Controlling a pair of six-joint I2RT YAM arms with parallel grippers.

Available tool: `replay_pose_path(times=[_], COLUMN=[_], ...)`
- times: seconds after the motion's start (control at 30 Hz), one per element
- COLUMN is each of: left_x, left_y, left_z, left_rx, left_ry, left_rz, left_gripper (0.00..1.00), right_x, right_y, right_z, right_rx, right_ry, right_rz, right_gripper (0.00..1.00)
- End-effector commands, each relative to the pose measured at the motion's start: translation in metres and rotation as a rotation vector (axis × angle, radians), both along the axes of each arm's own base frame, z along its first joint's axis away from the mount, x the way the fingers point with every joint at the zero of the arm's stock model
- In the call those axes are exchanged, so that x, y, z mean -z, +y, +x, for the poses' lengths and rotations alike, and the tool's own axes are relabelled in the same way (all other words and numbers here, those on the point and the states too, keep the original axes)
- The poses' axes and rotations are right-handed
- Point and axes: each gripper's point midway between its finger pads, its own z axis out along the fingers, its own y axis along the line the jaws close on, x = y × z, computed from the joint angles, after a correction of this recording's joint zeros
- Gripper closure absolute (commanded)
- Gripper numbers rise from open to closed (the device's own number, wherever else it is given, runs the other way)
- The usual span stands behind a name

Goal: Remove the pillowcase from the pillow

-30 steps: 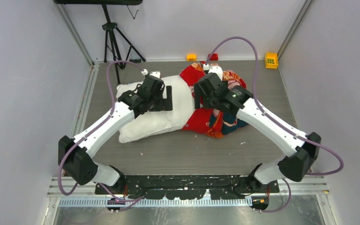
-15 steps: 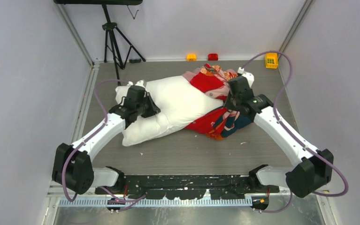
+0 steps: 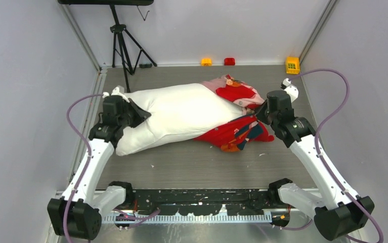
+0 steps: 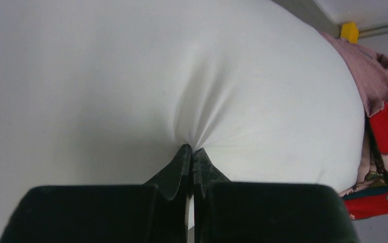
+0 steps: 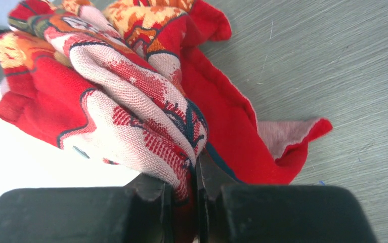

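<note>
Left gripper: pinching a fold of the pillow just ahead — plump, plain white.
Right gripper: clamped on the pillowcase — red cartoon print, faded pink reverse.

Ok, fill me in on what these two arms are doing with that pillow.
The left gripper is shut on a pinch of the white pillow at the end nearest the left arm. The right gripper is shut on the red printed pillowcase at the opposite end. Most of the pillow lies bare on the grey table. The pillowcase is bunched around the end nearest the right arm and is not yet off.
</note>
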Motion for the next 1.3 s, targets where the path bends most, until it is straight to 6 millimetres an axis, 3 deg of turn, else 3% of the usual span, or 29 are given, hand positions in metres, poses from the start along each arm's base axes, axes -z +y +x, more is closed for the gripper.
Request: replay_pose_path(times=[0.0,0.3,0.4,0.47,0.5,0.53,0.57,0.63,0.67,0.73,0.93,1.17,1.27], left_x=[-0.003,-0.023,-0.029,-0.034,-0.038,-0.042,-0.046,-0.047,-0.054,-0.062,-0.087,-0.059,-0.038], left_y=[0.103,0.128,0.118,0.095,0.078,0.064,0.053,0.027,0.012,-0.014,-0.096,-0.198,-0.221], left_z=[-0.008,-0.015,-0.011,-0.004,-0.002,0.001,0.001,-0.004,-0.005,-0.011,-0.023,-0.032,-0.031], left_rx=[-0.372,-0.441,-0.383,-0.259,-0.174,-0.1,-0.055,0.025,0.067,0.13,0.334,0.659,0.748], left_ry=[0.013,-0.023,-0.049,-0.093,-0.116,-0.132,-0.125,-0.081,-0.089,-0.105,-0.19,-0.14,-0.094], left_rz=[0.204,0.25,0.23,0.167,0.122,0.085,0.054,0.055,0.086,0.162,0.307,0.532,0.591], left_gripper=[1.0,1.0,1.0,0.99,0.9,0.77,0.64,0.38,0.22,0.02,0.0,0.0,0.0], right_x=[-0.059,-0.072,-0.066,-0.057,-0.053,-0.048,-0.046,-0.046,-0.048,-0.053,-0.065,-0.068,-0.069], right_y=[-0.095,-0.116,-0.098,-0.075,-0.065,-0.055,-0.049,-0.045,-0.044,-0.044,-0.053,-0.056,-0.052], right_z=[-0.014,-0.035,-0.025,-0.014,-0.009,-0.005,-0.003,-0.001,0.0,-0.001,-0.01,-0.021,-0.023], right_rx=[0.41,0.505,0.389,0.253,0.194,0.136,0.102,0.084,0.079,0.072,0.091,0.082,0.048], right_ry=[-0.21,-0.251,-0.243,-0.209,-0.186,-0.153,-0.129,-0.1,-0.097,-0.104,-0.129,-0.131,-0.133], right_rz=[-0.16,-0.199,-0.176,-0.149,-0.133,-0.13,-0.123,-0.117,-0.12,-0.127,-0.157,-0.169,-0.169], right_gripper=[1.0,1.0,0.98,0.84,0.72,0.49,0.32,0.21,0.19,0.18,0.14,0.08,0.08])
